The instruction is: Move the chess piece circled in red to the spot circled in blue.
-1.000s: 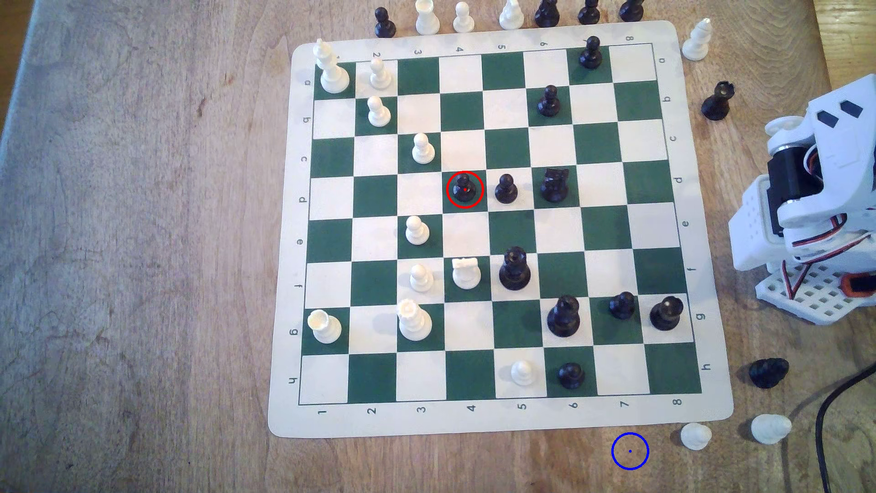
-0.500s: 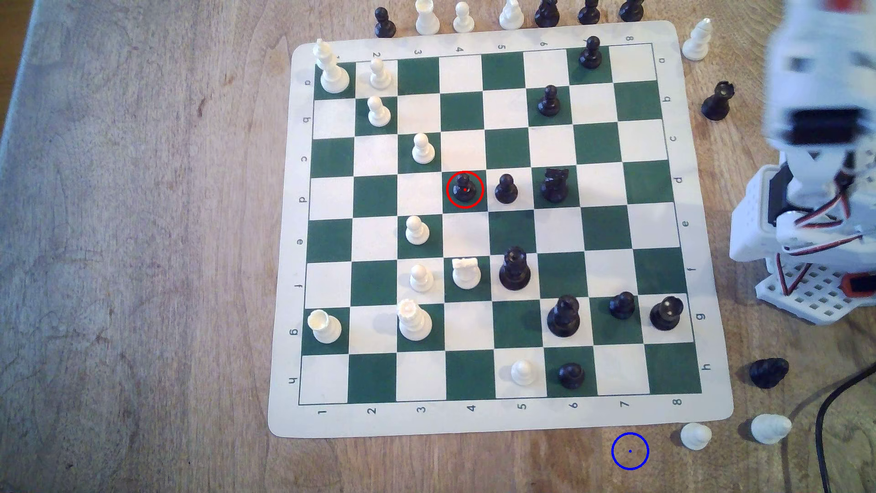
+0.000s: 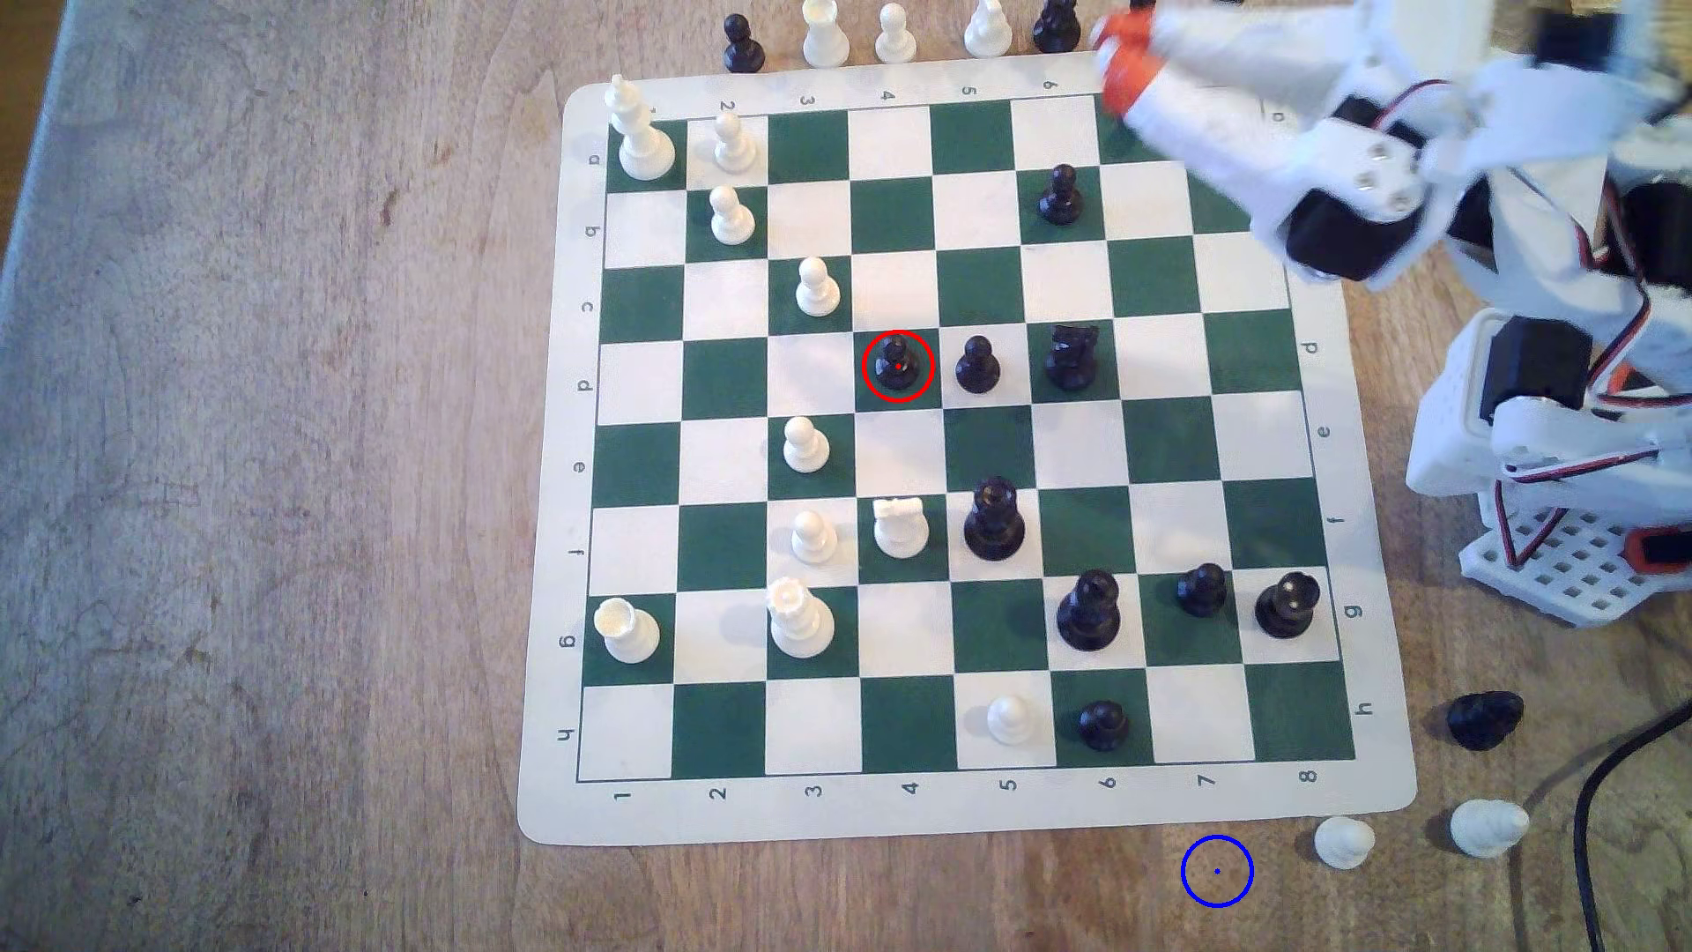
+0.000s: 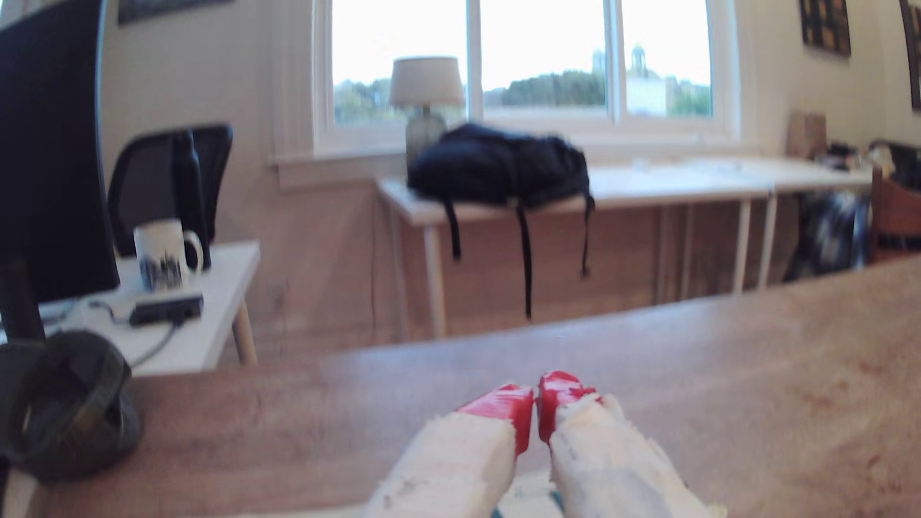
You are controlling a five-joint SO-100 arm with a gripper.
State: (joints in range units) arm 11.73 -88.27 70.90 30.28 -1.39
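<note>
The chess piece [image 3: 897, 364], a small black pawn ringed in red, stands on a green square near the middle of the board [image 3: 1378, 732]. The spot [image 3: 1217, 870] is bare wood ringed in blue, just off the board's near edge towards the exterior view's right. My gripper [image 3: 1119, 57], white with orange-red tips, hangs blurred over the board's far right corner, well away from the pawn. In the wrist view the gripper [image 4: 536, 406] points out across the table, its red fingertips [image 4: 503, 404] pressed together with nothing between them.
A second black pawn [image 3: 977, 364] and a black knight [image 3: 1071, 355] stand just right of the ringed pawn. Other black and white pieces are scattered over the board. Two white pieces [image 3: 1343, 841] and a black one [image 3: 1484, 719] lie near the spot. A black cable [image 3: 1593, 824] runs at far right.
The arm has unfolded from beside its base and swung out over the board's far right corner, now covering the black pawn there. No chess piece has moved.
</note>
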